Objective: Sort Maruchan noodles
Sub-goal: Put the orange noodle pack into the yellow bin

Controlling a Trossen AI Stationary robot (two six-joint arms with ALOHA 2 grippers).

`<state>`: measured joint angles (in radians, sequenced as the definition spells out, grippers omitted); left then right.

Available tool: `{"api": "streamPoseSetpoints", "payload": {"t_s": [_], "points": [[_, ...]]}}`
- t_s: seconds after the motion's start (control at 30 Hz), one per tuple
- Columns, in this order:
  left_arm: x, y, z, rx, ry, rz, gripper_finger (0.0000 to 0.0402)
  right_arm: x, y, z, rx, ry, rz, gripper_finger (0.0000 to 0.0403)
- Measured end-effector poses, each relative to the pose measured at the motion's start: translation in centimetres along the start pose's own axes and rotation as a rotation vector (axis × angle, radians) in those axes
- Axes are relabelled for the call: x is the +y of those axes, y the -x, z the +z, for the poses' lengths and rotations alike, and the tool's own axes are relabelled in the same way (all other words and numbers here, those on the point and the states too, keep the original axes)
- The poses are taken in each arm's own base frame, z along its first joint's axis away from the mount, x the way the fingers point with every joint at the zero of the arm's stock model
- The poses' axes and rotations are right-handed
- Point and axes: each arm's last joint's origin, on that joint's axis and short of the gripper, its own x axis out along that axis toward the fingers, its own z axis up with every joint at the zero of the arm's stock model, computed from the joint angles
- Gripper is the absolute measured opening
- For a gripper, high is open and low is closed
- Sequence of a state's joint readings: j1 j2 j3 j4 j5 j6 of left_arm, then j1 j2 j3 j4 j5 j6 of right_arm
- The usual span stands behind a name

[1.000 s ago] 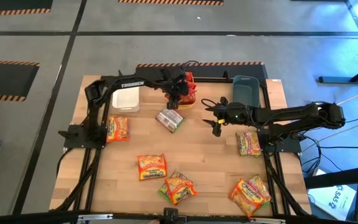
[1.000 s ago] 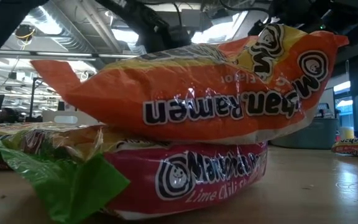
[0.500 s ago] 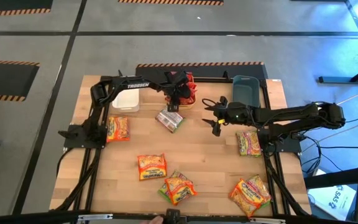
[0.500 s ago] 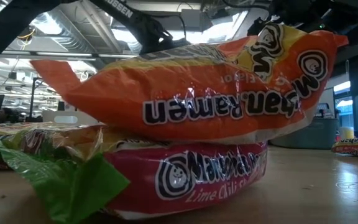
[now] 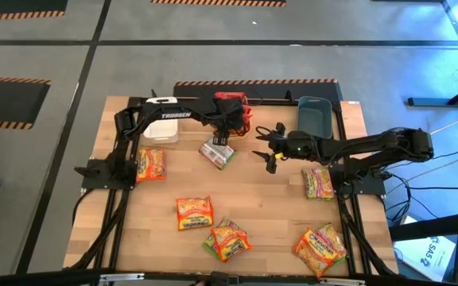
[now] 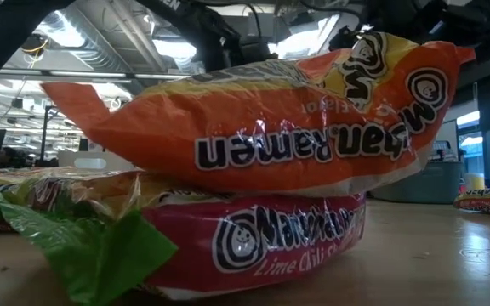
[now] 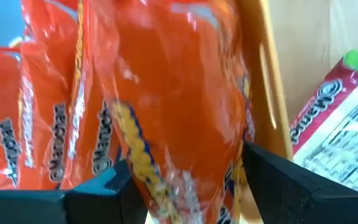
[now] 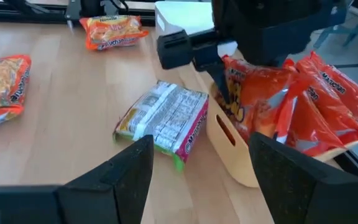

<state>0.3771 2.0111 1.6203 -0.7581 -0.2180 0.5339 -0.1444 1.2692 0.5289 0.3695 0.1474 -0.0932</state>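
Here, orange packets [image 8: 316, 106] upright in the beige bin [image 8: 229, 146]; left end effector [image 7: 191, 180] part-open astride 1; right end effector [image 8: 197, 168] open, empty.

The table [image 5: 269, 206] carries three bins along its far edge: one at the far left [image 5: 160, 130], one in the middle [image 5: 243, 119], one at the far right [image 5: 314, 115]. Packets [image 8: 328, 106] stand in the middle bin, and the left gripper [image 5: 223, 131] sits over them. One packet [image 5: 216, 152] lies just near of that bin. The right gripper [image 5: 265, 149] hangs right of it. Another packet [image 5: 151, 164] lies at the left, one [image 5: 318, 182] at the right. Five more [image 5: 194, 213], [image 5: 227, 239], [image 5: 321, 247] lie along the near side.
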Motion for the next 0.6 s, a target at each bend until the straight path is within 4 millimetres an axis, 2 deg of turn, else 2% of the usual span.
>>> {"api": "streamPoseSetpoints", "payload": {"t_s": [0.27,0.4,0.6], "points": [[0.6,2.6,-0.1,-0.066,0.037,0.004,0.023,0.1,-0.8,-0.6,0.023,0.036,-0.021,0.0248],[1.7,4.2,0.2,-0.213,0.081,-0.039,0.023,0.0,-0.8,-0.5,0.017,0.035,-0.038,0.0248],[3.1,4.2,0.2,-0.344,0.165,-0.122,0.0229,0.1,-0.8,-0.6,0.02,0.027,-0.024,0.0248]]}}
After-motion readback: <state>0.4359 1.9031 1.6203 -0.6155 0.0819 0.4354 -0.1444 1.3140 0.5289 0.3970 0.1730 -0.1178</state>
